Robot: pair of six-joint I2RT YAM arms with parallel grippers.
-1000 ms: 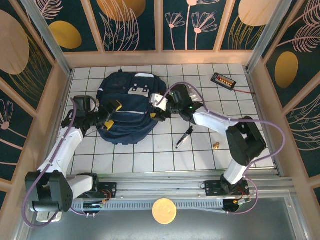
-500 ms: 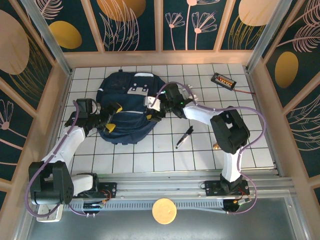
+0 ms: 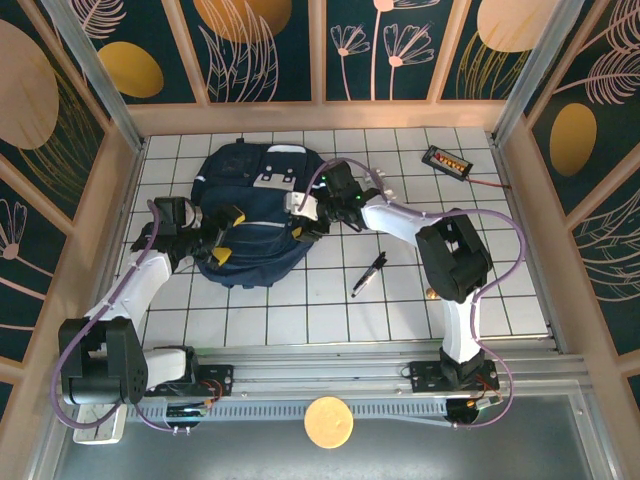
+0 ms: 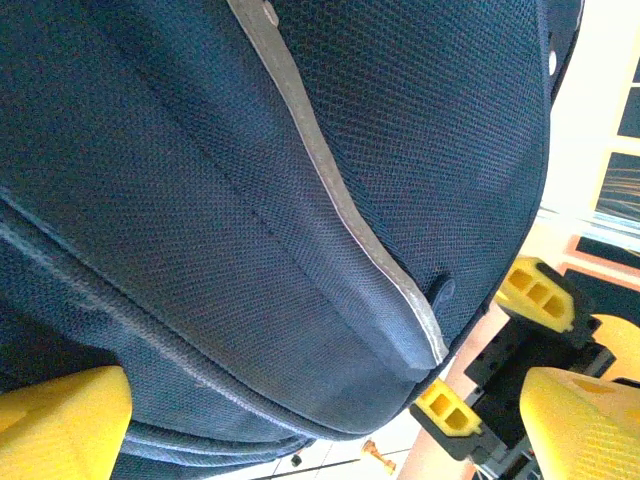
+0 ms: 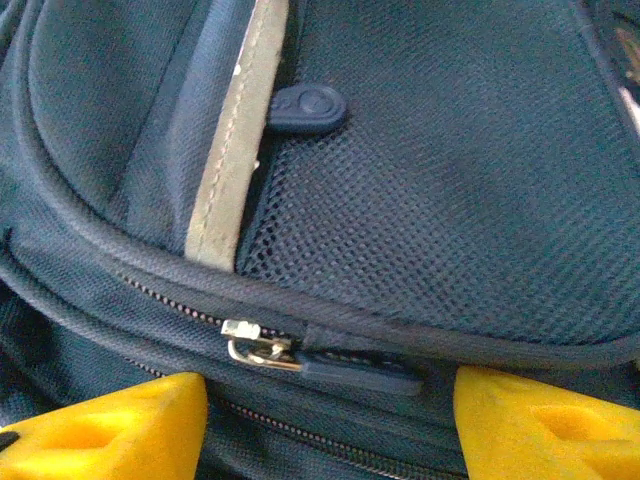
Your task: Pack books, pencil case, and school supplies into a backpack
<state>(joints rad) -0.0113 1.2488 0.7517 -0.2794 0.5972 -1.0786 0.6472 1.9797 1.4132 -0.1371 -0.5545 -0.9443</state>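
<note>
At the near edge of the desk [image 3: 300, 322], the two arm bases stood bolted to a rail, and a round yellow disc [image 3: 328, 422] lay on the grey strip in front of them. A little farther in, right of centre, the slim black pen [image 3: 368, 274] lay slantwise on the white tiles, well apart from the backpack [image 3: 250, 190], with a small brownish object [image 3: 433, 292] near it, just beside the right arm. Beyond that, left of centre, the large navy backpack lay flat with its front pockets and white buckles facing up. The left end effector [image 3: 222, 237] sat at the bag's near-left edge with its jaws spread wide open. In the left wrist view its yellow fingers [image 4: 60, 425] stood far apart at either side of the bulging navy mesh and the pale stripe [image 4: 340, 210], gripping nothing. The right end effector [image 3: 303, 216] rested against the backpack's right side, also open and holding nothing. In the right wrist view its yellow pads [image 5: 110, 430] stood on either side of a metal zipper slider [image 5: 260, 345] and its navy pull tab [image 5: 360, 367], touching neither, and a small rounded rubber tab [image 5: 308, 108] sat higher up beside the stripe. Farthest back, toward the right corner, a black tray with orange pieces [image 3: 447, 160] lay on the tiles with a thin cable running off to the right.
</note>
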